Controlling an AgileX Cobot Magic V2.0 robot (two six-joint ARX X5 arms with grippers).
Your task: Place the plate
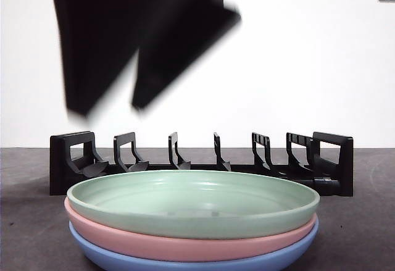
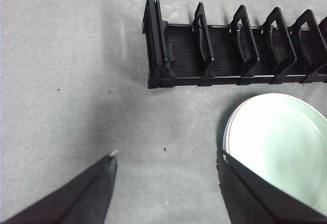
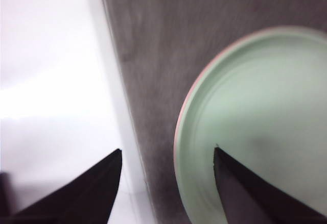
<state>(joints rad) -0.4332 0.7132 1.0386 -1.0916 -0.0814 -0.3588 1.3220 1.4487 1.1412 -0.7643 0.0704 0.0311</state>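
Three plates stacked; we take the green plate (image 1: 192,203) first. Left gripper (image 2: 166,170) hovers, jaws apart, empty; right gripper (image 3: 168,157) likewise. We grip the rim only, then slot it upright in the black rack (image 1: 200,160).

- We see three plates stacked on the desk (image 1: 37,234) at the near edge: top plate (image 1: 191,200) on middle plate (image 1: 185,245), which sits on bottom plate (image 1: 197,263).
- Behind the stack, farther back, the rack (image 1: 200,163) runs left to right, its slots holding nothing.
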